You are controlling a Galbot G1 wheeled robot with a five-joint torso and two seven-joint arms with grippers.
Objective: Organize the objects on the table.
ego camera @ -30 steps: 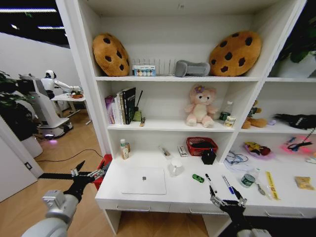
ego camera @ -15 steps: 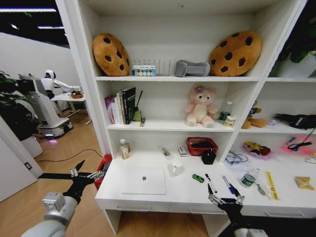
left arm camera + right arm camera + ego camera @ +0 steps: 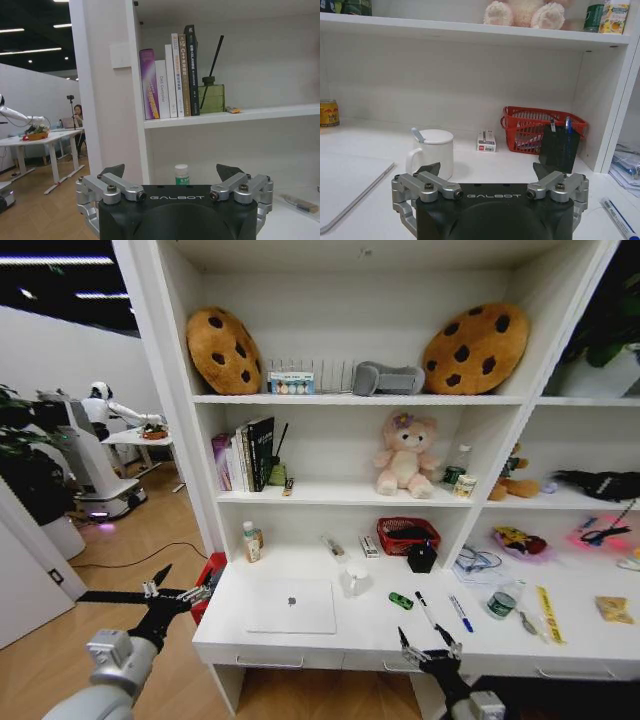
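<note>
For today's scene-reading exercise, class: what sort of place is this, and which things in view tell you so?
Probably a study corner staged in a robot lab. A white table under built-in shelves holds a closed laptop and pens, with books above, while another robot works at a separate table in the room behind.

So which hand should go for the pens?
Right, probably. The right hand hovers open at the table's front edge, just short of the black pen and blue pen. The left hand hangs open off the table's left end.
</note>
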